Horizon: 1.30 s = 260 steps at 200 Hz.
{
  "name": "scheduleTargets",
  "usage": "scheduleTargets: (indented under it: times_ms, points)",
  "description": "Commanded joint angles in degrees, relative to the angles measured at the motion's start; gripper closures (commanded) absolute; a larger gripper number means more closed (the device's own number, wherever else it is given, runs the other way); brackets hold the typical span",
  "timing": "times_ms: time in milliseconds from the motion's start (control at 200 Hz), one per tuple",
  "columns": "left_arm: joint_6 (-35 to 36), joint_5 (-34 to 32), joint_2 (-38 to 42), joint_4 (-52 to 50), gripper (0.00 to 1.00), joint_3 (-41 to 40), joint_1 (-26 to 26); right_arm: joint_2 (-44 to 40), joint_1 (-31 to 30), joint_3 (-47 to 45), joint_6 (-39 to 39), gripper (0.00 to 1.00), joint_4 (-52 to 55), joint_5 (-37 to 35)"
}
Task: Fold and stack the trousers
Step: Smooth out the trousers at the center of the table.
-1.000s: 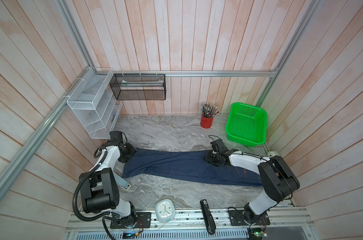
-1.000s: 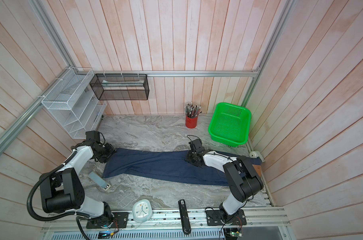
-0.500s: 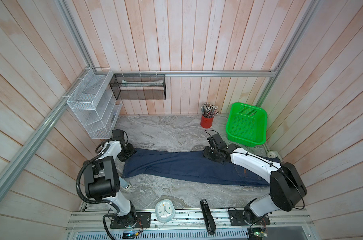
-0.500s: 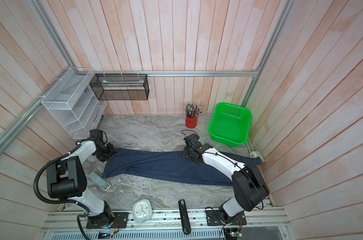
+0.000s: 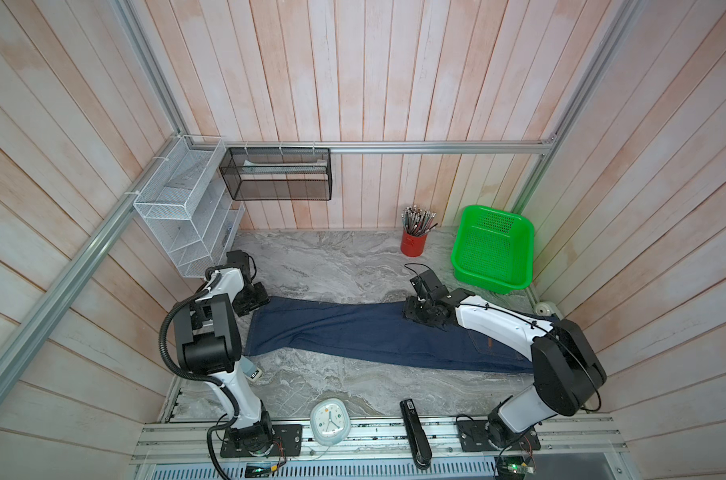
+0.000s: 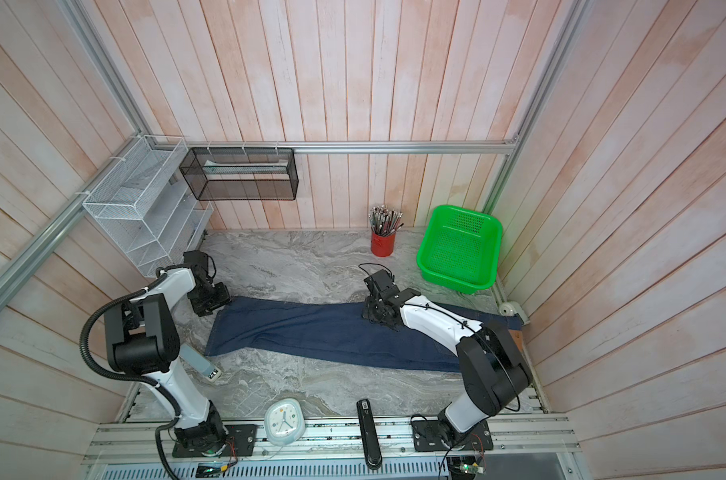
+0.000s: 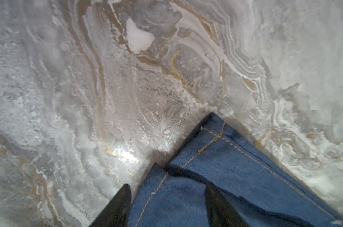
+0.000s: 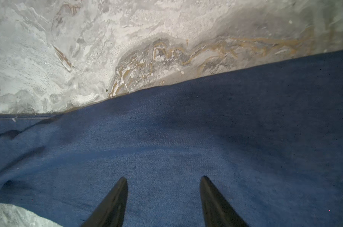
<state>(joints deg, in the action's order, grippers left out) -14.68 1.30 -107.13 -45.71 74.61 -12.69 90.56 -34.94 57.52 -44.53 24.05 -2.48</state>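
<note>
Left claw [image 7: 167,184] had jaws apart; left arm [image 5: 211,332] was folded, elbow high, wrist pitched down. Right claw [image 8: 163,177] also had jaws apart; right arm [image 5: 498,328] was stretched long and low, reaching toward the left side.

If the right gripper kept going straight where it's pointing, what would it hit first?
Probably the trousers: the open right gripper points down onto the denim, with the marble table only past the fabric's edge.

Green basket [image 5: 492,249], clock [image 5: 330,420], stapler [image 5: 413,432]
</note>
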Motion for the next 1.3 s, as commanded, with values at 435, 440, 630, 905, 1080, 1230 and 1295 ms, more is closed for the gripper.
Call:
scheduleTargets:
  times_ms: [435,440,630,905,1080,1230,1295]
  points:
    - [5.3,-0.1,-8.1,-5.8,0.77,3.2,0.6,5.0,-1.5,-0.3,0.9,0.4,-3.4,2.9]
    - [5.3,-0.2,-8.1,-5.8,0.79,3.3,0.6,5.0,-1.6,-0.3,0.9,0.4,-3.4,2.9]
    - [4.9,-1.3,-5.1,-5.4,1.0,5.2,1.1,6.6,-1.5,-0.5,0.9,0.4,-4.1,3.1]
    - [4.2,-10.1,2.0,-9.3,0.99,12.7,4.4,10.4,-1.5,-1.0,1.7,0.4,-4.2,2.8]
    - [5.3,-11.1,2.1,-8.7,1.0,16.4,6.0,12.0,-1.5,-2.2,1.8,0.4,-5.0,2.6]
    - [5.8,-14.2,-1.4,-9.5,0.93,18.3,6.1,13.9,-1.4,-2.2,2.5,0.4,-4.5,3.0]
    - [5.8,-15.3,-3.2,-10.1,0.89,19.1,6.1,14.3,-1.4,-2.5,2.8,0.4,-4.4,3.4]
